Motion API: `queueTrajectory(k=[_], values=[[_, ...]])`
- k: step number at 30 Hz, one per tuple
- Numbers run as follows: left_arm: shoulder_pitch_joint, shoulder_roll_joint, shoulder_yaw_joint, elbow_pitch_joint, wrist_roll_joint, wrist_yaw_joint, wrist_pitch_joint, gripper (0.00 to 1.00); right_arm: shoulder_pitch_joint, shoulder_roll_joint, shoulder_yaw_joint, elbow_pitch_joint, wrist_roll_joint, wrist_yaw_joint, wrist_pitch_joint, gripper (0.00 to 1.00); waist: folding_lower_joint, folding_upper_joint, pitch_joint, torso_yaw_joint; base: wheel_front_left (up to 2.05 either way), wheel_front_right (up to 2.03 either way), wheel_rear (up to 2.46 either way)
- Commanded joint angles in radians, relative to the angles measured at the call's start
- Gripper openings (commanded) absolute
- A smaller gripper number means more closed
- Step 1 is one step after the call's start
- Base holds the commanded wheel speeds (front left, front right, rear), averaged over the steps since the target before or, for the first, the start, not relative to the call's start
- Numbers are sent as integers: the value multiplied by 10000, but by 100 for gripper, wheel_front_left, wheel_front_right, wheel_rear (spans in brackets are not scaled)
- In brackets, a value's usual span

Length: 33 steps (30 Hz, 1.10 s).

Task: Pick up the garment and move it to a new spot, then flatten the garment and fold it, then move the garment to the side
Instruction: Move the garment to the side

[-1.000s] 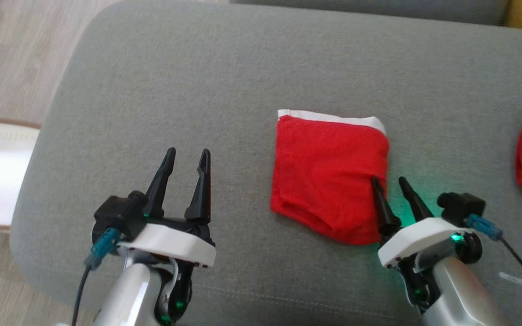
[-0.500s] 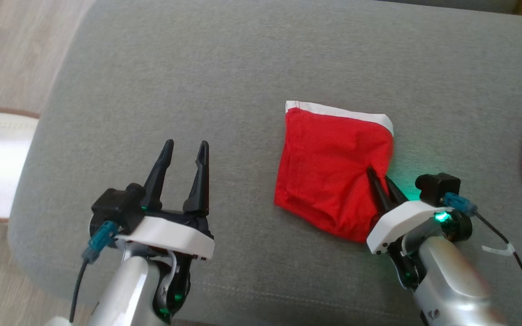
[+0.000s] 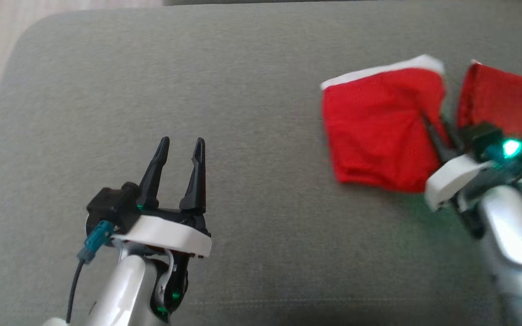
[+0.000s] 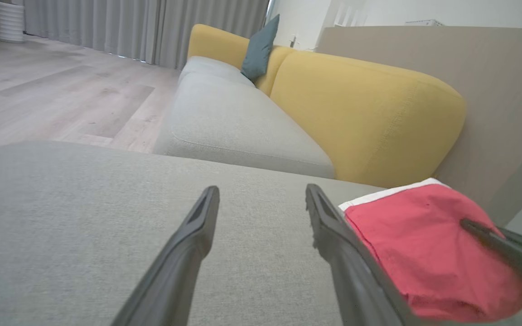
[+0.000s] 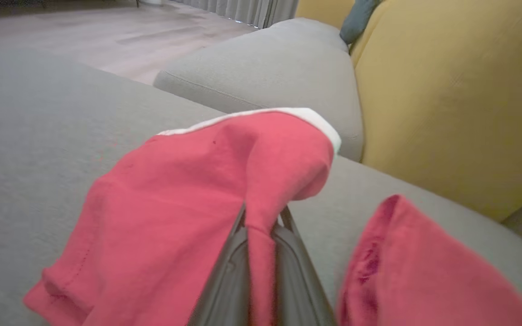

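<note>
A: While your right gripper [image 3: 433, 121] clamps a pinch of the red garment [image 3: 374, 131], the piece sits toward the right end of the grey cushion [image 3: 197, 68], close to its far edge. The jaws are together on the cloth, at the border nearest the cushion's right end.

B: And you can see why there. The right wrist view shows the fabric tented up into the jaws, with a single ridge running between them. It looks like a one-edge grip meant for dragging or lifting, not for spreading.

A: The garment reads as already folded, a compact square with its white band [image 3: 379, 72] turned to the cushion's far edge. Judging by that, you are on the last step, moving it aside.

B: Your left gripper [image 3: 182, 141] hangs over the cushion's bare middle, jaws wide apart and holding nothing. It is well apart from the cloth, likely standing clear because one arm is enough here.

A: Watch the second red garment [image 3: 496, 99], further toward the cushion's right end. It lies just beside the held one, and grey shows between them in the right wrist view.

B: Carry too far that way and the two could overlap. A single-edge hold may also let the fold slip open, so a low, slow move would suit.
</note>
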Motion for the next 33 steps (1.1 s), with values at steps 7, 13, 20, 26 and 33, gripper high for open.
queueTrajectory(k=[7, 13, 20, 26, 33], values=[[-686, 58, 472, -427, 219, -139, -90, 100, -917, -2927, 869, -1968, 765, -7, 1300, 0, 0, 0, 576, -921, 0, 0, 0], [-926, 58, 521, -438, 261, -230, -90, 100, -896, -4809, 1049, -2283, 1393, -7, 2052, 0, 0, 0, 841, -1046, 0, 0, 0], [-977, 58, 582, -449, 295, -290, -90, 100, -761, -5584, 638, -2221, 1601, -7, 2447, 0, 0, 0, 994, -1103, 0, 0, 0], [-1073, 58, 614, -428, 380, -378, -90, 100, -660, -5398, -23, -2382, 1643, -7, 2476, 0, 0, 0, 1237, -1132, 0, 0, 0], [-1157, 58, 678, -357, 470, -466, -90, 100, -502, -5238, -405, -2645, 1492, -7, 2451, 0, 0, 0, 1359, -1119, 0, 0, 0]])
